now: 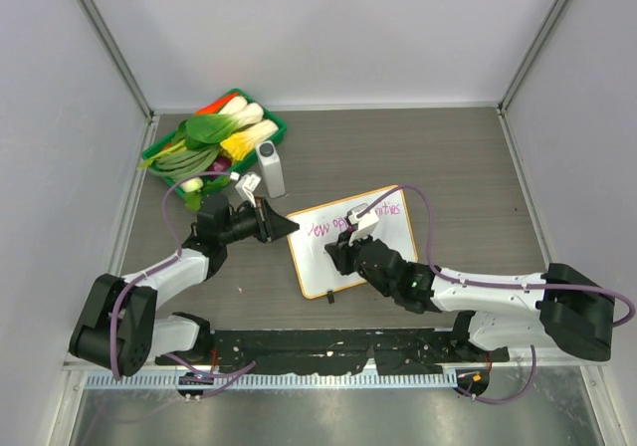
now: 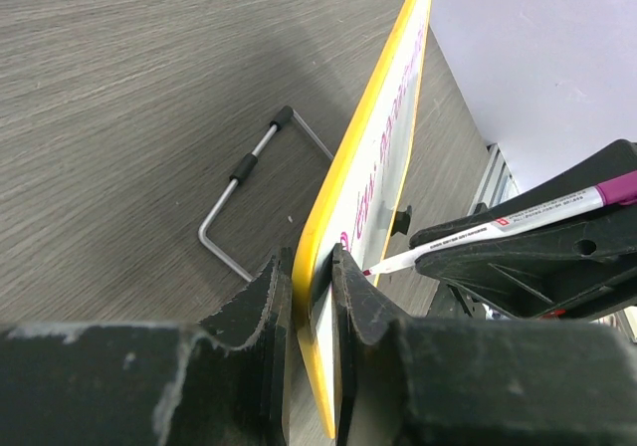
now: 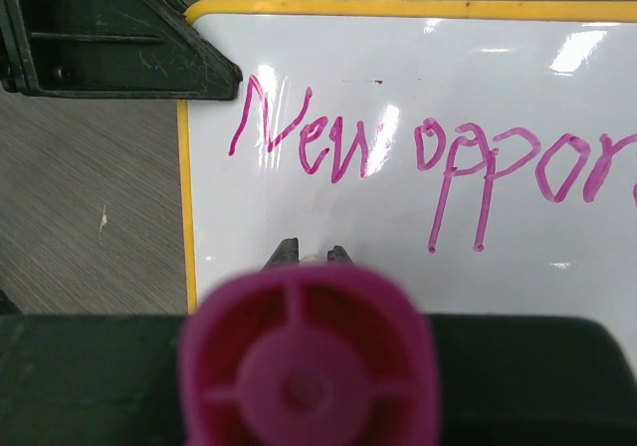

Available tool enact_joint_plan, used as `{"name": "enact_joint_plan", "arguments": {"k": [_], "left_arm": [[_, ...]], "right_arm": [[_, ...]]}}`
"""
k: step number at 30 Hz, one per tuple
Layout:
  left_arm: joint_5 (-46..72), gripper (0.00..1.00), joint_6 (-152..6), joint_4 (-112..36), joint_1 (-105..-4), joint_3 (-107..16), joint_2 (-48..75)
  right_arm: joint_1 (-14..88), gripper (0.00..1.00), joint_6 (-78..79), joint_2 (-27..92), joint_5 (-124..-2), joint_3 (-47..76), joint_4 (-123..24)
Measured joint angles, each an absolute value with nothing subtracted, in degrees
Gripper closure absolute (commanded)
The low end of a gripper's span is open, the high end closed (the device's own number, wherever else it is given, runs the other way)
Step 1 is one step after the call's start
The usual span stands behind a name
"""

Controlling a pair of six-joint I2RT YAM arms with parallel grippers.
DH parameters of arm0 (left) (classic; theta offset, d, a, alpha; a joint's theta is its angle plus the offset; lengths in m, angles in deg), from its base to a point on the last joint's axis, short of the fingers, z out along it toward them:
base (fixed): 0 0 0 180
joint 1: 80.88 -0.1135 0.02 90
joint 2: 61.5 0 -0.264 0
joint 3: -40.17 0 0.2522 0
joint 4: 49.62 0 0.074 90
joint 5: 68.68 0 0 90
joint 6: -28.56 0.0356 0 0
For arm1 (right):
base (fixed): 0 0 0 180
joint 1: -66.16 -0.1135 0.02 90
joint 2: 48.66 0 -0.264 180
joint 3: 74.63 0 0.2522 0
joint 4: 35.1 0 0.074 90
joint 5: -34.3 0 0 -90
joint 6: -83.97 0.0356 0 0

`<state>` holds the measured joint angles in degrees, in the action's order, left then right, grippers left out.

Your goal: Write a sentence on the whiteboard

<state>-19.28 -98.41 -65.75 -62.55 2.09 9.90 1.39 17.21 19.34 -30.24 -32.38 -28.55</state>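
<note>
Left gripper [image 2: 311,267]: fingers clamped on the whiteboard [image 2: 370,132], one on each face of its yellow left edge.
Right gripper [image 3: 311,259]: clenched round a pink marker [image 3: 309,361]. The nib is at or just off the board's face, below "New".
Whiteboard: on the table [image 1: 448,157], between the two arms. Judged light, stiff and thin, with a slippery glossy face. Best held by the frame edge, clear of ink.
Sentence [image 3: 398,152]: pink cursive, "New oppor…" legible; likely to smudge if brushed.
Tray [image 1: 275,125]: holds vegetables, well apart at rear left.

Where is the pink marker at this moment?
In the left wrist view the marker is at the right, gripped in the right pincer. Its tip is close to the whiteboard, near its left end, below the word New.
</note>
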Motion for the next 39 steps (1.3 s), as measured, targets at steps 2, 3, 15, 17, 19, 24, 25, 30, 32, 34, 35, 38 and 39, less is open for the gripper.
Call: {"name": "enact_joint_plan", "arguments": {"k": [2, 3, 15, 17, 19, 24, 25, 30, 32, 34, 35, 38, 39], "left_arm": [[-19.28, 1.00, -98.43, -65.75, -62.57, 2.09, 9.90], [-19.28, 1.00, -98.43, -65.75, -62.55, 2.09, 9.90], [-19.26, 1.00, -98.41, -65.70, -62.55, 2.09, 9.90], [-19.26, 1.00, -98.41, -65.68, -62.55, 2.09, 9.90], [-19.26, 1.00, -98.41, -65.68, -62.55, 2.09, 9.90], [-19.23, 1.00, -98.41, -65.64, -62.57, 2.09, 9.90], [-19.21, 1.00, -98.41, -65.62, -62.57, 2.09, 9.90], [-19.19, 1.00, -98.39, -65.59, -62.57, 2.09, 9.90], [-19.21, 1.00, -98.39, -65.59, -62.57, 2.09, 9.90], [-19.21, 1.00, -98.39, -65.59, -62.57, 2.09, 9.90], [-19.21, 1.00, -98.39, -65.59, -62.57, 2.09, 9.90], [-19.21, 1.00, -98.39, -65.59, -62.55, 2.09, 9.90], [-19.21, 1.00, -98.39, -65.59, -62.55, 2.09, 9.90]], "right_arm": [[1.39, 0.99, 17.26, 19.34, -30.26, -32.38, -28.57], [1.39, 0.99, 17.34, 19.34, -30.26, -32.38, -28.59], [1.33, 0.99, 18.02, 18.82, -30.31, -32.55, -30.49], [1.30, 0.99, 18.11, 18.71, -30.37, -32.60, -30.82], [1.24, 0.99, 18.17, 18.71, -30.51, -32.62, -30.95], [0.91, 0.99, 18.81, 18.45, -31.12, -33.43, -31.10], [0.82, 0.99, 19.07, 18.43, -31.20, -33.58, -31.10], [0.47, 0.98, 19.64, 18.43, -31.36, -33.97, -31.10], [0.47, 0.99, 19.64, 18.43, -31.34, -33.97, -31.10], [0.43, 0.99, 19.64, 18.45, -31.23, -33.97, -31.08], [0.36, 0.99, 19.64, 18.45, -31.10, -33.97, -31.08], [0.32, 0.99, 19.62, 18.45, -30.68, -33.95, -31.08], [0.28, 0.99, 19.59, 18.45, -30.46, -33.87, -31.12]]}}
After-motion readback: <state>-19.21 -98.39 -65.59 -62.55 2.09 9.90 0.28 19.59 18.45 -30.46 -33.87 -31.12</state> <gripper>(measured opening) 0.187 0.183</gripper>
